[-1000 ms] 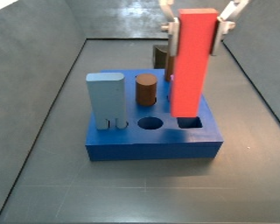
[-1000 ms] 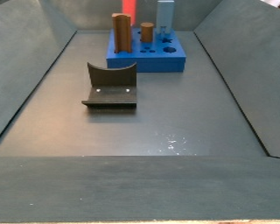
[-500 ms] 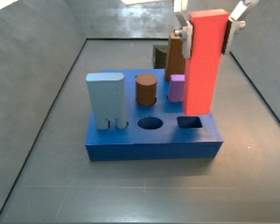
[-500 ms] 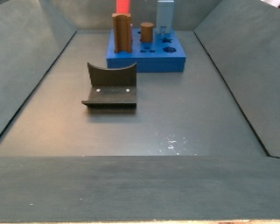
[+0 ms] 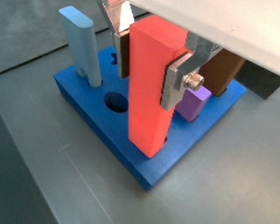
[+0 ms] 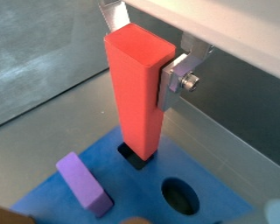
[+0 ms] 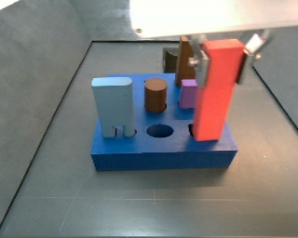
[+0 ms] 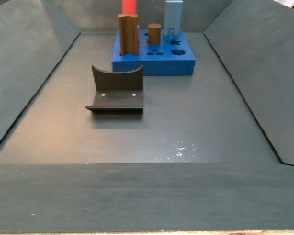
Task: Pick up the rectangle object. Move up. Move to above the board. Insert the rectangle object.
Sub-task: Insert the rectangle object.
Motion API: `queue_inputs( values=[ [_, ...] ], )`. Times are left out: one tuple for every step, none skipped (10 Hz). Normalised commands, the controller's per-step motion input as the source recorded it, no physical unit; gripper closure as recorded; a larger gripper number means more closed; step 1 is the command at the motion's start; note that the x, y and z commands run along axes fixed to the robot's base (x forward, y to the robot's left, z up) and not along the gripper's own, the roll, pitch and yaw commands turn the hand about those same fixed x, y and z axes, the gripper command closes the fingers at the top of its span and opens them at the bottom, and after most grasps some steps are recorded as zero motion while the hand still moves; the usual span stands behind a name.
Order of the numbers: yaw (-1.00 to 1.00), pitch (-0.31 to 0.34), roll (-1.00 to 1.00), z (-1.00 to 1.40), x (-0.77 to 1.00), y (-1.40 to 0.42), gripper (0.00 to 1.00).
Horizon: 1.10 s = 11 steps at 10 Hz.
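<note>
The rectangle object point(image 7: 218, 88) is a tall red-orange bar, held upright. My gripper point(image 7: 222, 51) is shut on its upper part, with a silver finger point(image 5: 178, 77) on each side. The bar's lower end stands at the square hole at the right front of the board point(image 7: 139, 156), a thick blue block. In a wrist view the bar point(image 6: 140, 96) reaches down to the dark square hole, which it mostly covers. In both wrist views the gripper point(image 5: 149, 48) point(image 6: 143, 44) clamps the bar point(image 5: 152, 96). In a side view only a middle part of the bar shows.
On the board stand a pale blue block point(image 7: 111, 107), a brown cylinder point(image 7: 155, 96), a purple peg point(image 7: 188, 93) and a brown block point(image 5: 224, 70). An empty round hole point(image 7: 158, 132) lies beside the bar. The fixture point(image 8: 117, 90) stands on the floor. Grey walls enclose the bin.
The gripper has moved down with the bar. The bar's lower end, before a little above the square hole, now stands at the hole and hides it.
</note>
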Motion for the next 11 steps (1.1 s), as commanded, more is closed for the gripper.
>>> queue_inputs(
  values=[
    [0.01,0.210,0.18,0.19,0.11,0.00,1.00],
    [0.15,0.267,0.24,0.24,0.14,0.04,1.00],
    [0.16,0.421,0.38,0.30,0.30,-0.03,1.00],
    [0.04,0.361,0.29,0.00,0.27,-0.08,1.00],
    [0.03,0.149,0.07,-0.07,0.06,0.00,1.00],
    [0.08,0.077,0.01,-0.11,0.01,0.02,1.00],
    [0.06,0.034,0.00,-0.15,0.00,0.06,1.00],
    [0.09,0.007,0.00,-0.15,0.00,0.08,1.00],
    [0.07,0.000,0.00,-0.14,-0.05,0.01,1.00],
    [0.04,0.000,0.00,-0.17,-0.03,0.00,1.00],
    [0.03,0.000,0.00,-0.21,-0.01,0.00,1.00]
  ],
)
